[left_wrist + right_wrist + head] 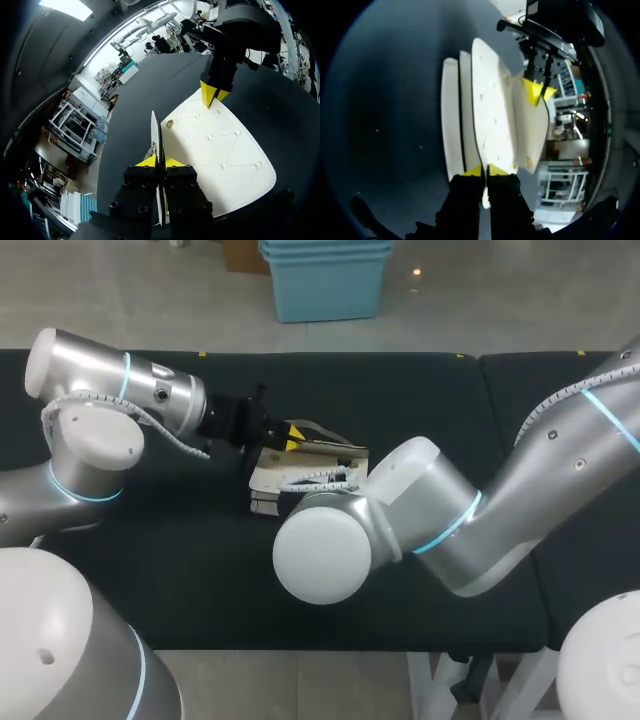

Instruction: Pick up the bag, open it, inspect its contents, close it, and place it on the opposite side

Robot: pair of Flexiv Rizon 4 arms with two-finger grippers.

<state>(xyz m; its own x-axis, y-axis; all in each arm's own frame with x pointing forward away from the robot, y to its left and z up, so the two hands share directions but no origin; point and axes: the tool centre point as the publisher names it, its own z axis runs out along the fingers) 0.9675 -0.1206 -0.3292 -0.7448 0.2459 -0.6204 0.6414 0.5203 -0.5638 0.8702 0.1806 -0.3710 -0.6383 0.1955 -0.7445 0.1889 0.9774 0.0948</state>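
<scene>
DESK: Where does the white quilted bag [266, 478] stand?

CAPTION: Near the middle of the dark table [150, 570], between both arms. The left gripper [160, 162] is pinched tight on the thin edge of one upright panel, fingers nearly meeting. The right gripper [485, 171] is clamped the same way on the edge of a neighbouring panel. Each wrist view shows the other arm's yellow tips at the far end of the bag.

DESK: So the step in hand is the opening?

CAPTION: It appears so. The two arms seem to hold different panels, and a gap already shows between the layers.

DESK: What would doing it well take?

CAPTION: Probably drawing the two panels apart slowly and evenly, so the mouth spreads rather than the whole bag sliding or lifting off the table. Both grips sit close to the panel edges, so a sharp tug could slip one free. The brass stud [170, 123] near the left gripper suggests a snap closure, and a pull straight away from it should part it most cleanly. The contents cannot be seen yet.
</scene>
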